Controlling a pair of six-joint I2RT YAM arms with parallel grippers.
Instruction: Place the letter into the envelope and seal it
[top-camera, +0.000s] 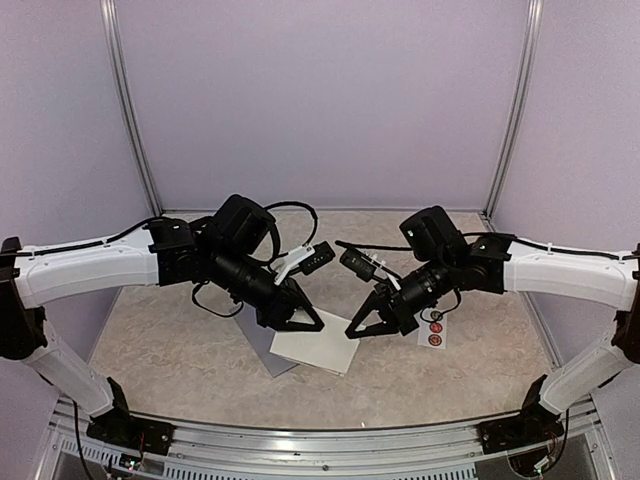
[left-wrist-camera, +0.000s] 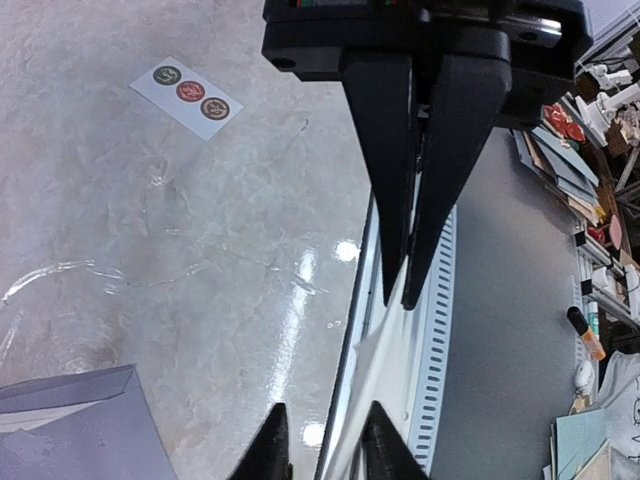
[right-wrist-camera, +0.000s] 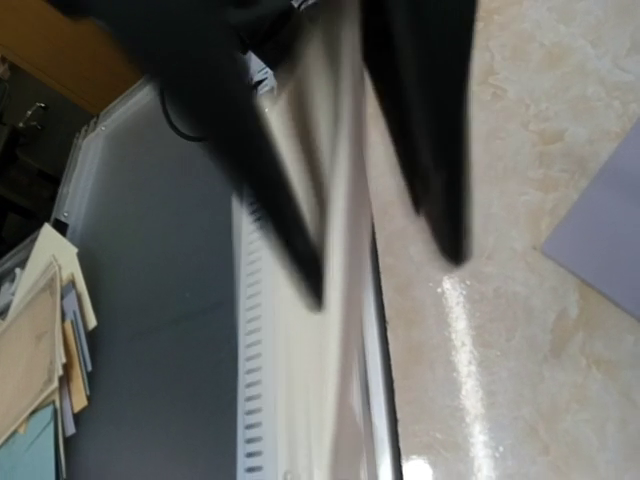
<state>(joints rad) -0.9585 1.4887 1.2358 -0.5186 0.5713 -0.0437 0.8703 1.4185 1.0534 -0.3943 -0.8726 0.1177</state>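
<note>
The white letter (top-camera: 318, 350) is held up in the air and, from above, hides part of the grey-blue envelope (top-camera: 268, 350) at the table's middle. In the left wrist view my right gripper (left-wrist-camera: 400, 295) is shut on the letter's (left-wrist-camera: 385, 350) edge, and the sheet shows edge-on. My left gripper (left-wrist-camera: 325, 420) is open, and the sheet runs between its fingers, close to the right one. In the top view the left gripper (top-camera: 305, 322) and right gripper (top-camera: 360, 328) face each other over the letter. The right wrist view is blurred and shows the open left gripper (right-wrist-camera: 385, 275), the letter (right-wrist-camera: 335, 200) and an envelope corner (right-wrist-camera: 600, 240). The right gripper's own fingers are out of view there.
A small white strip with three round stickers (top-camera: 435, 332) lies right of the letter and also shows in the left wrist view (left-wrist-camera: 188, 92). The table's front rail (left-wrist-camera: 438, 330) runs just behind the letter. The envelope's corner (left-wrist-camera: 80, 430) sits at that view's lower left.
</note>
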